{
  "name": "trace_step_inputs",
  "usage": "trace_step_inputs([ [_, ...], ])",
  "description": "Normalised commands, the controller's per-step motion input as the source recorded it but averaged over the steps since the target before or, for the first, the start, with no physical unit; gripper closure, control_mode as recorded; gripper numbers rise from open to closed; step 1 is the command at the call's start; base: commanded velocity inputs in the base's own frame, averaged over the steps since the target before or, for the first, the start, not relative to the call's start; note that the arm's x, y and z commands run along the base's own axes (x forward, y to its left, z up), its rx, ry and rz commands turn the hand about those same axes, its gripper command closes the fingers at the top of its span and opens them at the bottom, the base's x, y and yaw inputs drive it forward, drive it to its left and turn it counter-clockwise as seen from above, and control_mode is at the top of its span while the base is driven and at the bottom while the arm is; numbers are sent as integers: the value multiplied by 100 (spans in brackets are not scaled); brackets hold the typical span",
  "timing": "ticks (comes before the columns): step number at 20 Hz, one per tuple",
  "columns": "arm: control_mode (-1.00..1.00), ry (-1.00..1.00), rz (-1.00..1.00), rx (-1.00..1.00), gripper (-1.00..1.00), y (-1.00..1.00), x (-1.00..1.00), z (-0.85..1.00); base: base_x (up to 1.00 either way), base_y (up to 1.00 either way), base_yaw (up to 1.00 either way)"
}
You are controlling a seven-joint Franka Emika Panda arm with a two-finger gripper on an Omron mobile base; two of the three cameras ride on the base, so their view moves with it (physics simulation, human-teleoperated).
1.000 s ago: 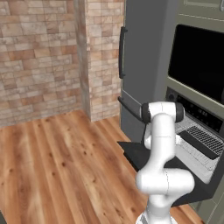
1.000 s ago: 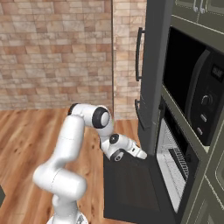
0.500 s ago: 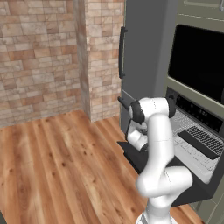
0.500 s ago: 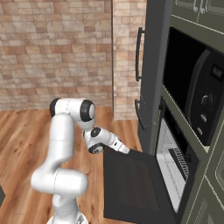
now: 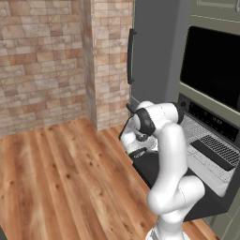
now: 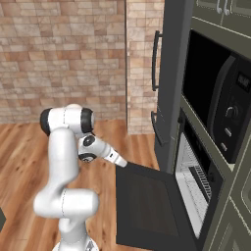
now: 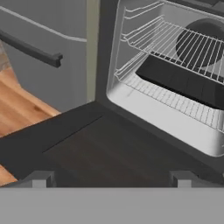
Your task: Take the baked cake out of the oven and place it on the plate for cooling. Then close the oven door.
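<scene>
Left base view: I see the oven door point(image 5: 154, 171) dropped flat, its long axis running along the front of the oven point(image 5: 211, 150), inner face up. My arm's elbow covers much of the door's near edge, and the gripper point(image 5: 137, 152) sits low at that edge, partly hidden behind the wrist, so I cannot read the jaws here. Against the frame a second back, the arm has swung left, away from the cavity, toward the door's outer edge.

Right base view: the oven door point(image 6: 147, 203) lies level, projecting from the oven point(image 6: 196, 188) toward the wood floor point(image 6: 19, 162). The gripper point(image 6: 122, 163) points down at the door's far corner; its tips are too small to make out. Earlier it stood nearer the cavity.

Hand view: I look across the oven door point(image 7: 109, 153) into the pale cavity with its wire rack point(image 7: 175, 43). A dark flat shape lies on a lower rack; I cannot tell what it is. The fingertips point(image 7: 39, 179) stand wide apart, grasping nothing. The fridge handle point(image 7: 30, 50) crosses upper left.
</scene>
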Motion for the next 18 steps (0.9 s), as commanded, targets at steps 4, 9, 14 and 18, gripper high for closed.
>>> trace_step_inputs([
  [4,-100,-21,0,-11,-100,100,-38,-14,0,0,0],
  [9,-100,-18,-2,-9,-100,97,-63,-29,0,0,0],
  [14,-100,-13,-1,-6,-100,82,-17,-16,0,0,0],
  [18,-100,-2,0,-12,-100,100,-19,-3,0,0,0],
])
